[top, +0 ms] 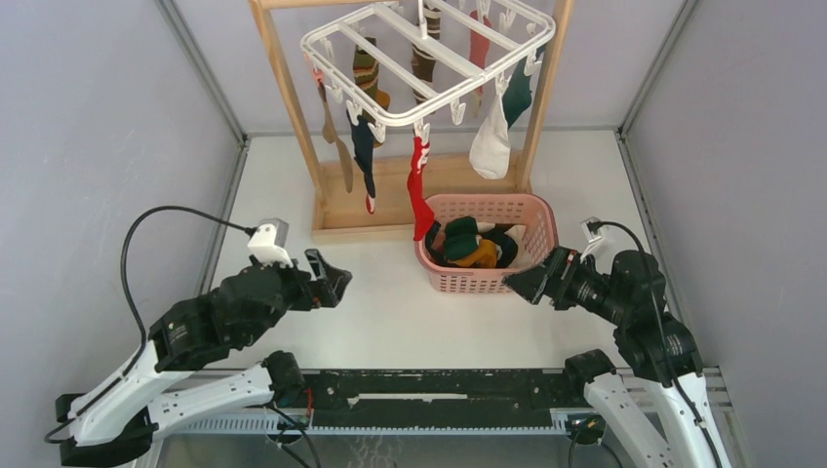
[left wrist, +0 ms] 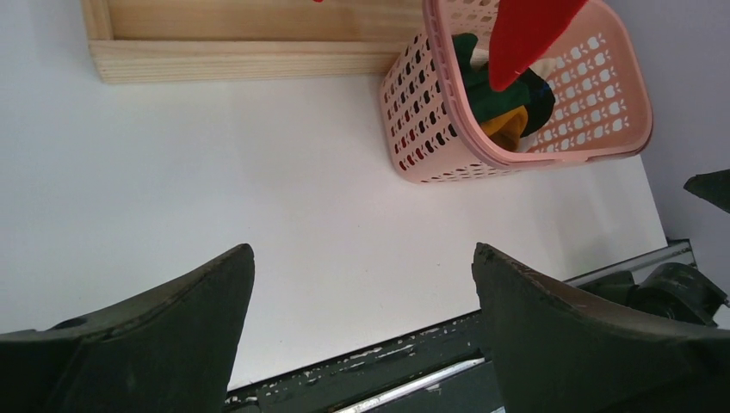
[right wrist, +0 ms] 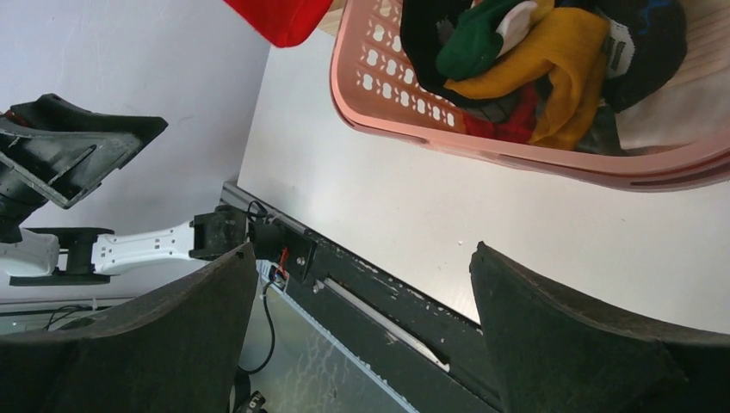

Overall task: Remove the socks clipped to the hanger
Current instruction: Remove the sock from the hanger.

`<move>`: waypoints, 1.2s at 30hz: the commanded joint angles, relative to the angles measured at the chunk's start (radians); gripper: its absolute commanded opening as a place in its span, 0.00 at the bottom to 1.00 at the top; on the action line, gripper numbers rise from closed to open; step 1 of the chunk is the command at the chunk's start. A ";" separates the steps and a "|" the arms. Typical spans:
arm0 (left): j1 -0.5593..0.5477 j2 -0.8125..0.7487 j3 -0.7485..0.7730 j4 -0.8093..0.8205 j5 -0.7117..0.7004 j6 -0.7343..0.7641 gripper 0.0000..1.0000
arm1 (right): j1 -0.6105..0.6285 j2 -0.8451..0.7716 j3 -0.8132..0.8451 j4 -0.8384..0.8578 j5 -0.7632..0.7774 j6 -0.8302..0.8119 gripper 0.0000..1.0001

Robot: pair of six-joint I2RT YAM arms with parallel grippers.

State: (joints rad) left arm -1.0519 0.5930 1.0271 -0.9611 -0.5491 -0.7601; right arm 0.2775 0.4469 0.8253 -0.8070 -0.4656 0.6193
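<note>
The white hanger (top: 341,80) hangs from the wooden stand (top: 293,97) at the far side of the surface (top: 390,312). Socks are clipped around its rim:

- a tan sock (top: 330,122) and a navy sock (top: 364,156) on the left
- a brown-and-green striped sock (top: 366,73) behind them
- a long red sock (top: 419,195) at the front corner
- a white sock (top: 490,146) and a teal sock (top: 517,93) on the right

The red sock's toe hangs over the left rim of the pink basket (top: 488,198), which stands in front of the stand and holds loose socks, among them 1 green (top: 460,239) and 1 mustard (top: 478,255).

The 2 tools are low, well below the hanger. The left tool (top: 332,278) is over bare surface to the left of the basket, its jaws spread wide and holding nothing. The right tool (top: 515,283) is near the basket's near right corner, also wide apart and empty.
</note>
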 commanded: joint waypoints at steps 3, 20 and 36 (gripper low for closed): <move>-0.004 -0.039 0.030 -0.075 -0.023 -0.044 1.00 | 0.005 0.011 -0.002 0.056 0.001 -0.023 1.00; -0.007 0.039 0.009 0.208 0.034 0.112 1.00 | 0.002 -0.042 -0.046 0.104 0.050 -0.098 0.98; -0.029 0.245 -0.057 0.585 0.039 0.281 1.00 | 0.004 0.078 -0.028 0.329 0.058 -0.101 0.85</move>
State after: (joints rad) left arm -1.0756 0.8558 1.0061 -0.4728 -0.5106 -0.5205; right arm 0.2771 0.4808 0.7769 -0.6247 -0.4019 0.5354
